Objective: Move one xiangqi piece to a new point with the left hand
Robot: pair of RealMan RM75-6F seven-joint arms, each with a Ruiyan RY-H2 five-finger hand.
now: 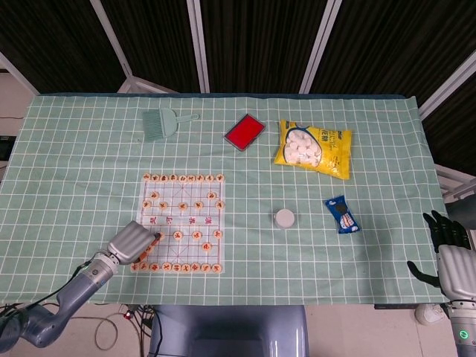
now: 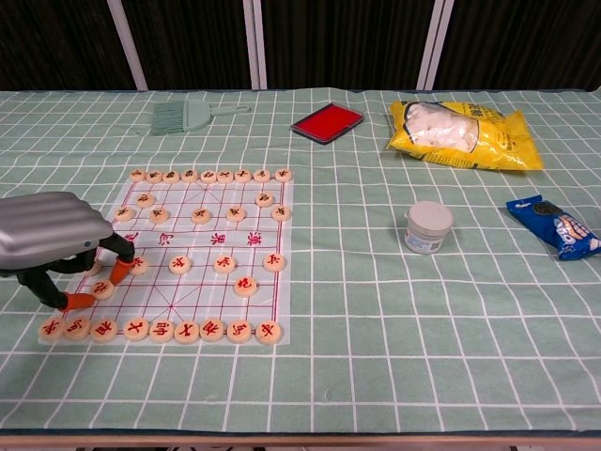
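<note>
Green checked tablecloth (image 2: 394, 319) spread over table, dark panels seen behind. Xiangqi board (image 2: 202, 249) laid at front left, pieces lined along near and far rows plus a few scattered mid-board. Left hand (image 2: 52, 235) hung over board's left edge, fingers (image 2: 120, 266) curled down, orange tips set beside piece (image 2: 101, 289) at left edge; actual grasp can't be told. Right hand (image 1: 448, 256) seen off table's right side, fingers spread, nothing held. Further out: brush (image 2: 188, 116), red stamp pad (image 2: 327, 122), yellow snack bag (image 2: 465, 134), white jar (image 2: 430, 227), blue packet (image 2: 556, 226).
</note>
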